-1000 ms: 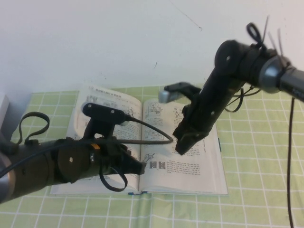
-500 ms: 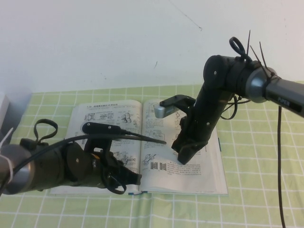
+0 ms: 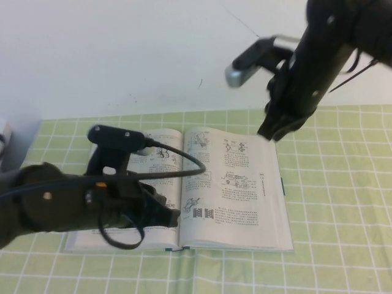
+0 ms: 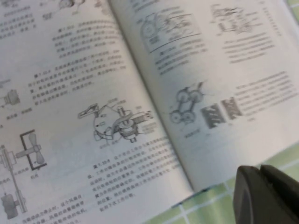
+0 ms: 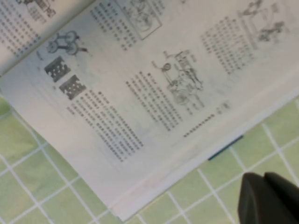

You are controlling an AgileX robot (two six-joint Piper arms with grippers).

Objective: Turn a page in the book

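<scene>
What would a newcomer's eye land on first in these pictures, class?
The thick open book of white pages with black diagrams lies flat on the green checked cloth. The left tool hovers well above the book by the spine, while the right tool hangs high over the far right corner.

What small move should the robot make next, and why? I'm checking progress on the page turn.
Probably draw both claws up and away from the book, as the page is already turned. That page lies flat on the open book, nothing is lifted, and the right claw hangs raised near the book's far right corner. The left claw sits well above the book by the gutter, gripping nothing.
</scene>
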